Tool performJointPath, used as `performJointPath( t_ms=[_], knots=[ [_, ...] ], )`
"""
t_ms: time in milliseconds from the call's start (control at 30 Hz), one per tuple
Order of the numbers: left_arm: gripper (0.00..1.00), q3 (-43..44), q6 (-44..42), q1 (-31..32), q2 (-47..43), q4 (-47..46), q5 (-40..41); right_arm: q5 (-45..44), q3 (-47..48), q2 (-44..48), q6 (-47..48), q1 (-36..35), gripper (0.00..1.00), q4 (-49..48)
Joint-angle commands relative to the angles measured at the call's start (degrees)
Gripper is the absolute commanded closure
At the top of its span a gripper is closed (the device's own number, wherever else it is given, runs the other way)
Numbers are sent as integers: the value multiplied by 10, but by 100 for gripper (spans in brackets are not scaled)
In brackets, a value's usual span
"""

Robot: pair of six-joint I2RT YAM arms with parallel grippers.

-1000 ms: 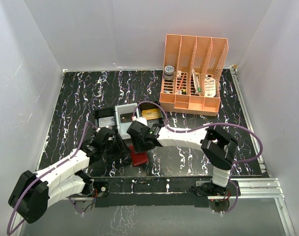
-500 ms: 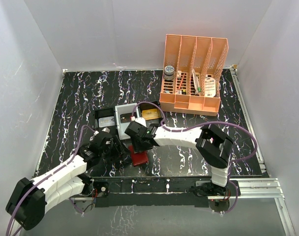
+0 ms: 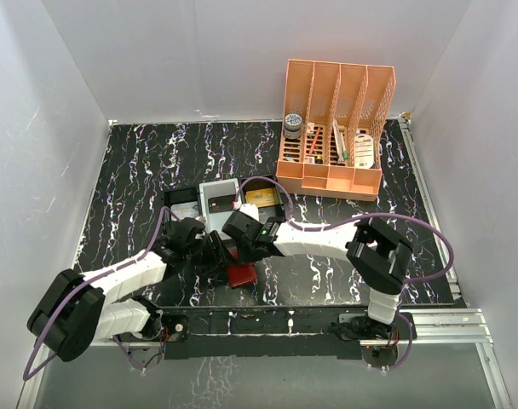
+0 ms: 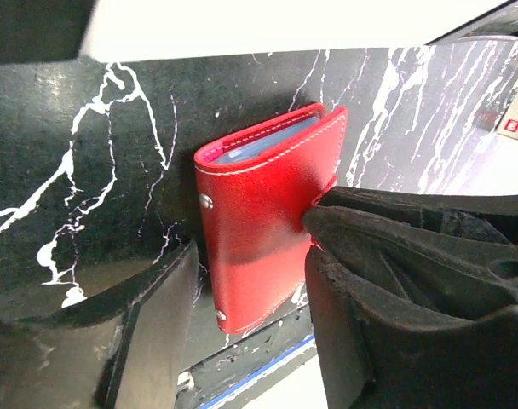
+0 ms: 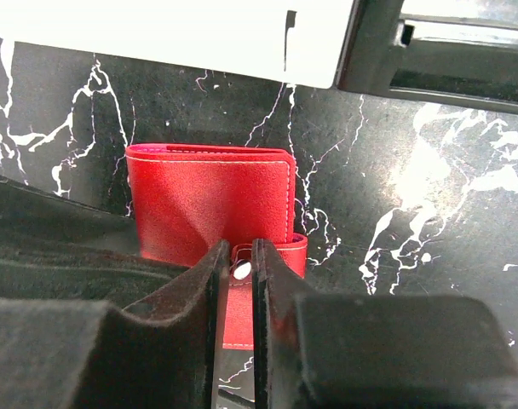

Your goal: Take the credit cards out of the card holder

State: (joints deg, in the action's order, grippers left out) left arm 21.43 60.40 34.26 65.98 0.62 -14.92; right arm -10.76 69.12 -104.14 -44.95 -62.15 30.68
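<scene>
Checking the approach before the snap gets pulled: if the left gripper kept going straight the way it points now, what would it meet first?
Probably the card holder: in the left wrist view it stands directly between the left gripper's open fingers, just ahead. The right gripper is already at its snap tab. Depth is hard to judge.

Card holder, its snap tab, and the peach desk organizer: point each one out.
card holder (image 4: 259, 221), left wrist view, on its red front cover.
snap tab (image 5: 239, 271), right wrist view, on the round snap between the right gripper's fingers.
peach desk organizer (image 3: 337, 89), top external view, on its upright dividers.
</scene>
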Motion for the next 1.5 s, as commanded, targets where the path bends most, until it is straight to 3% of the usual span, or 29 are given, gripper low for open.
performJointPath(
  t_ms=[0, 100, 367, 533, 1000, 1367, 1467],
  knots=[
    [51, 17, -26, 6, 27, 69, 34, 48, -52, 8, -9, 12, 93, -45],
    [58, 38, -53, 12, 56, 115, 83, 86, -84, 31, -12, 27, 98, -89],
    [71, 48, -67, 29, 122, 141, 108, 121, -110, 65, -9, 55, 100, -112],
    [71, 44, -60, 29, 101, 159, 123, 98, -121, 89, -11, 65, 100, -90],
    [66, 59, -80, 29, 52, 163, 108, 55, -113, 104, -16, 69, 73, -25],
    [59, 61, -90, 30, 34, 168, 87, 92, -119, 94, 9, 75, 74, -72],
    [57, 63, -92, 30, 32, 168, 85, 115, -116, 84, 16, 78, 78, -90]
  ],
)
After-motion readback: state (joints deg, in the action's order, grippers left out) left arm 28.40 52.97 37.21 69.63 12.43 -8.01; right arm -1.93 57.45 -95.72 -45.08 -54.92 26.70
